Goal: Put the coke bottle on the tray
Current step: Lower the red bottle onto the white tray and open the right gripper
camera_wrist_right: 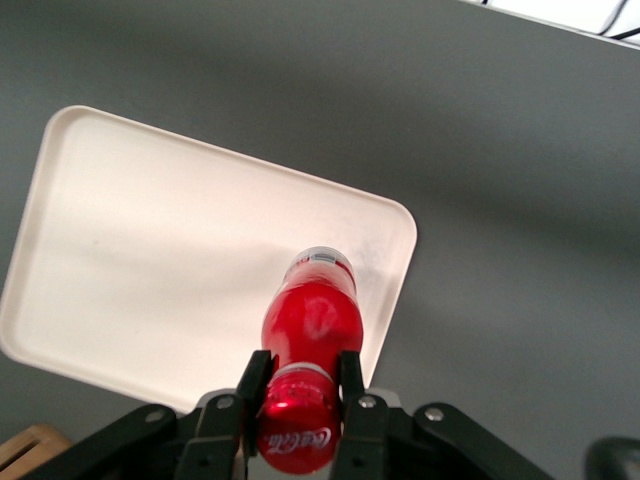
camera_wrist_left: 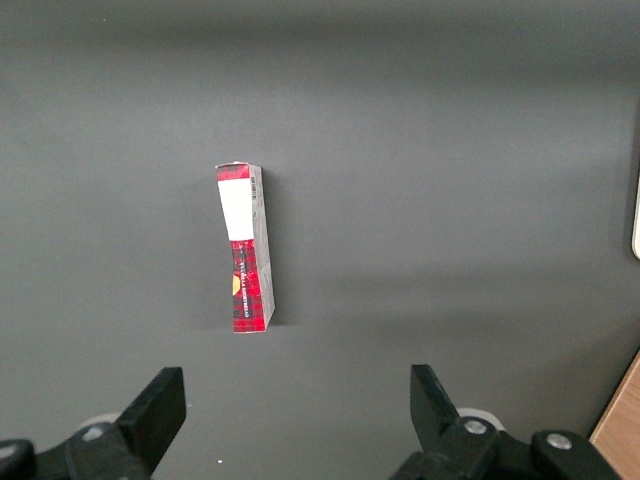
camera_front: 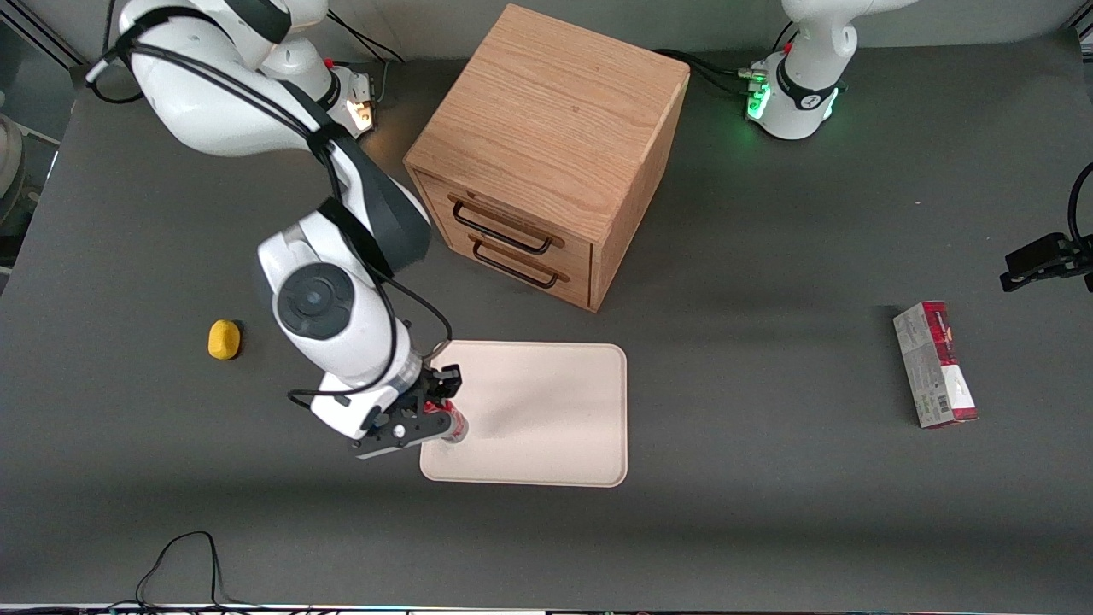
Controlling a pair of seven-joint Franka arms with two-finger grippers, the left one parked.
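Note:
My right gripper [camera_front: 437, 408] is shut on the neck of the coke bottle [camera_front: 447, 424], a small red bottle with a red cap. In the right wrist view the fingers [camera_wrist_right: 254, 382] clamp the bottle [camera_wrist_right: 312, 318] just under its cap, and its clear base points down at the cream-beige tray [camera_wrist_right: 160, 260]. In the front view the bottle is over the tray's [camera_front: 546, 410] edge nearest the working arm, close to the corner nearest the camera. I cannot tell whether its base touches the tray.
A wooden drawer cabinet [camera_front: 546, 154] stands farther from the camera than the tray. A yellow lump [camera_front: 224, 339] lies toward the working arm's end. A red-and-grey carton [camera_front: 935, 363] lies toward the parked arm's end and also shows in the left wrist view [camera_wrist_left: 246, 247].

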